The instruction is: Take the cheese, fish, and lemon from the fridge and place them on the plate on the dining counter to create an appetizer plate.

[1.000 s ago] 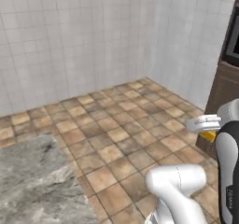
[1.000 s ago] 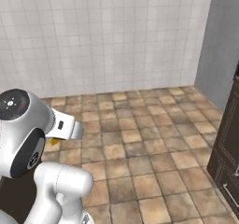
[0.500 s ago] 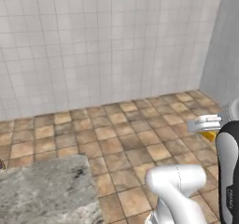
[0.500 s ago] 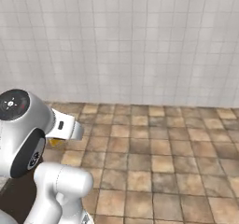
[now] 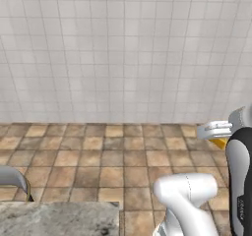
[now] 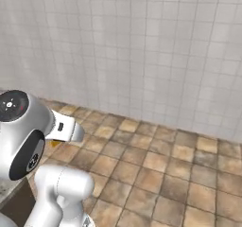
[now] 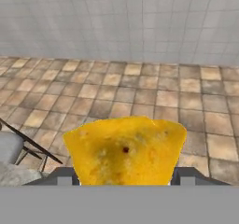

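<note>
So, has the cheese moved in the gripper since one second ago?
No. The cheese keeps its place at the gripper beside the arm's dark forearm; the wall and floor shift because the base turns.

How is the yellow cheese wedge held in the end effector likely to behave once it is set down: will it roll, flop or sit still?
The cheese shows flat faces and straight edges, so it probably sits still rather than rolls. It keeps its wedge shape in the end effector, so it seems fairly stiff. Its pitted surface suggests it is not very slippery.
</note>
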Available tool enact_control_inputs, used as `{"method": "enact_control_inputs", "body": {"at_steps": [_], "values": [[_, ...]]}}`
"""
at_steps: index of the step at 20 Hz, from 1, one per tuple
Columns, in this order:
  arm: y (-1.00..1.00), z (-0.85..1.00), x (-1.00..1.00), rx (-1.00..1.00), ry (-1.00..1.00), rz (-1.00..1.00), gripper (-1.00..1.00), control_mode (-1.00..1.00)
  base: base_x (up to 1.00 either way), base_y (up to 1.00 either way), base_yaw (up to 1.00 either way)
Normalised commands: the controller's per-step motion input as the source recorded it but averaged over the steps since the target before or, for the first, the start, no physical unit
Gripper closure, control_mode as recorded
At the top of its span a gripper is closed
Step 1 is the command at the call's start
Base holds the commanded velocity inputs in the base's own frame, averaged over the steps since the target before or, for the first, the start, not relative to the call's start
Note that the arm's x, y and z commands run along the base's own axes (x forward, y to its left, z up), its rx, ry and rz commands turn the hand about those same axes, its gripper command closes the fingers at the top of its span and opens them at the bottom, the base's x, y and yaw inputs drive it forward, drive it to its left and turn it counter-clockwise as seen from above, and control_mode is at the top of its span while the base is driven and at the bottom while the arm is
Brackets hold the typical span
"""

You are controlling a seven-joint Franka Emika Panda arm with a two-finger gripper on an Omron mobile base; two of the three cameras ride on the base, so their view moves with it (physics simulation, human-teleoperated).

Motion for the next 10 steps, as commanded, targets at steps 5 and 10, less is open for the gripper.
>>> {"method": "enact_control_inputs", "body": {"at_steps": [5,10], "values": [[0.0,0.0,0.0,0.0,0.0,0.0,1.0,1.0,1.0,-0.4,0.57],[0.0,0.0,0.0,0.0,0.0,0.0,1.0,1.0,1.0,-0.4,0.63]]}}
